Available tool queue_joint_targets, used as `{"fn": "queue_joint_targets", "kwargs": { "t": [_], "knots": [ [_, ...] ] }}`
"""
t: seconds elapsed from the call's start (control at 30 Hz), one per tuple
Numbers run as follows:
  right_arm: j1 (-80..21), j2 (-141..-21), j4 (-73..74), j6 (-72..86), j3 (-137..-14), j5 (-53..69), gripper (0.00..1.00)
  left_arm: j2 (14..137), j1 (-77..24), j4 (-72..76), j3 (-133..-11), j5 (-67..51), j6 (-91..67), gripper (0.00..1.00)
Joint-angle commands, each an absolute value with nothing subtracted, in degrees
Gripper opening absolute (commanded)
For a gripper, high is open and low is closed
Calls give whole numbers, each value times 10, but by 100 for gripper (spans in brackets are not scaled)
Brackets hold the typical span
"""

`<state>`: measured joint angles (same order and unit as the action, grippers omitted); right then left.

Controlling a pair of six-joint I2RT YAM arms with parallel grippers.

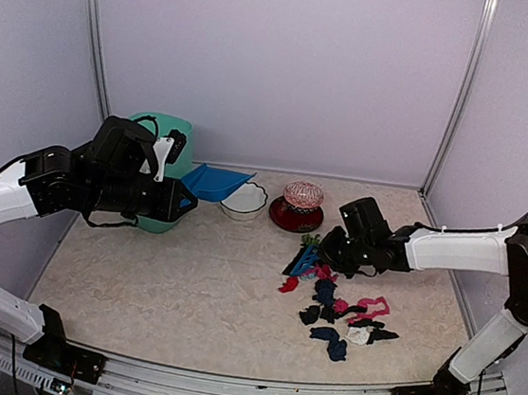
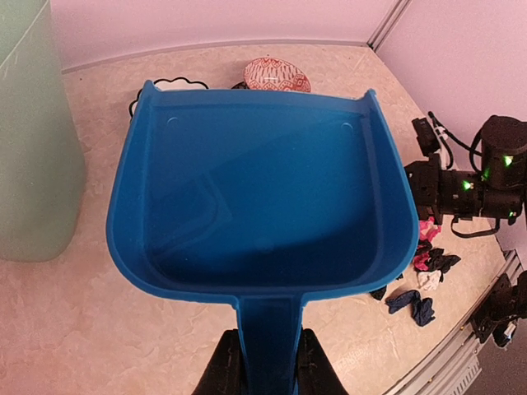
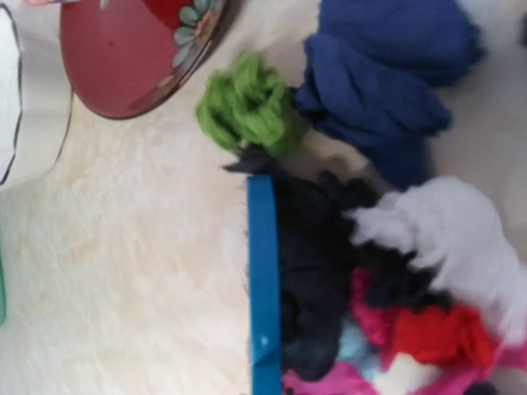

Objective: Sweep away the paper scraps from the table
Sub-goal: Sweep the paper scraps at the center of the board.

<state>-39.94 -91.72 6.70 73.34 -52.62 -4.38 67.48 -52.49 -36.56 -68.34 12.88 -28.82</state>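
Observation:
The paper scraps (image 1: 341,313) lie in a loose heap right of the table's (image 1: 187,284) middle, mostly black with pink, red, white and blue wads. My right gripper (image 1: 326,254) is shut on the small blue hand brush (image 1: 304,260), which stands at the heap's far left edge. In the right wrist view the brush's blue edge (image 3: 263,288) presses against black scraps (image 3: 321,271), with green (image 3: 247,107), blue (image 3: 379,90) and white (image 3: 445,230) wads nearby; my fingers are hidden there. My left gripper (image 2: 268,366) is shut on the handle of the blue dustpan (image 2: 255,181), held above the table at the back left, far from the scraps (image 2: 424,276).
A green bin (image 1: 160,143) stands at the back left behind the dustpan (image 1: 216,183). A white scalloped bowl (image 1: 243,201) and a red bowl (image 1: 296,216) with a pink patterned item sit at the back centre, close to the heap. A metal rail (image 1: 252,387) runs along the front.

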Motion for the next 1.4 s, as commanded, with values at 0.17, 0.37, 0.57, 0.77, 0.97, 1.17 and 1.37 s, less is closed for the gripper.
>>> {"fn": "queue_joint_targets", "kwargs": {
  "t": [0.17,0.37,0.57,0.77,0.97,1.17,1.37],
  "knots": [
    [-390,-750,172,587,-534,-95,0,695,-528,-332,-678,116,-275,0],
    [-358,-691,206,396,-561,-118,0,695,-528,-333,-680,113,-273,0],
    [-340,-710,186,200,-583,-90,0,694,-529,-335,-681,115,-269,0],
    [-339,-765,217,88,-610,91,0,688,-529,-339,-681,116,-270,0],
    [-339,-763,273,137,-612,8,0,687,-529,-338,-678,121,-266,0],
    [-340,-732,263,124,-606,115,0,698,-529,-334,-678,111,-259,0],
    [-339,-732,309,112,-648,172,0,702,-529,-336,-685,107,-252,0]
  ]
}}
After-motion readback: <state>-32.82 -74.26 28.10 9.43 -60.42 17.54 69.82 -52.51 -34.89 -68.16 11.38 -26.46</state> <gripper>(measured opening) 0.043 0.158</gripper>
